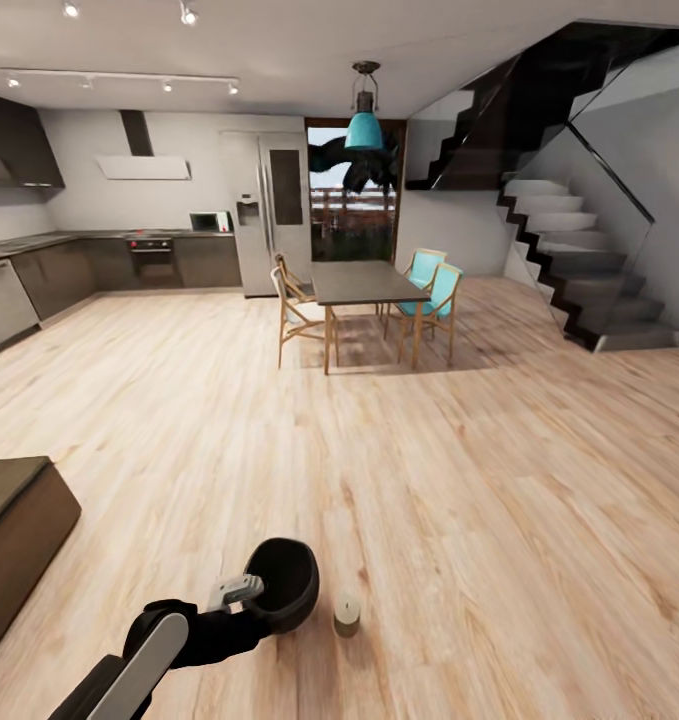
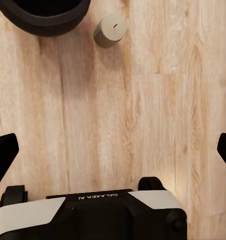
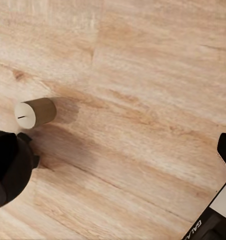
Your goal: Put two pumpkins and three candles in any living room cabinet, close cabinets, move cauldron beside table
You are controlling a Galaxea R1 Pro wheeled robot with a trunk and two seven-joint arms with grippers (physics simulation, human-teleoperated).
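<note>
I have the head camera looking across an open room with a pale wooden floor [image 1: 449, 470]. Close in front of me, low in the view, the black cauldron [image 1: 282, 583] sits on the floor, its mouth open upward. Just to its right stands one candle [image 1: 347, 613], upright, dark-sided with a pale top, near the cauldron but not touching it as far as I can see.

My left arm reaches in from the near left, and the left gripper [image 1: 241, 590] is at the cauldron's near-left rim. In the left wrist view the left gripper [image 2: 113, 147] hangs over bare floor with its jaws spread wide apart and nothing between them; the cauldron [image 2: 45, 16] and the candle [image 2: 110, 29] lie beyond them.

In the right wrist view I see the candle [image 3: 35, 112] beside the cauldron [image 3: 10, 167], and one fingertip of the right gripper at the picture's edge; I cannot tell how its jaws stand.

Farther off are a dining table [image 1: 364, 283] with chairs [image 1: 297, 310], a kitchen on the far left, and a staircase [image 1: 579, 260] on the right. A dark brown cabinet [image 1: 14, 540] sits at the near left.
</note>
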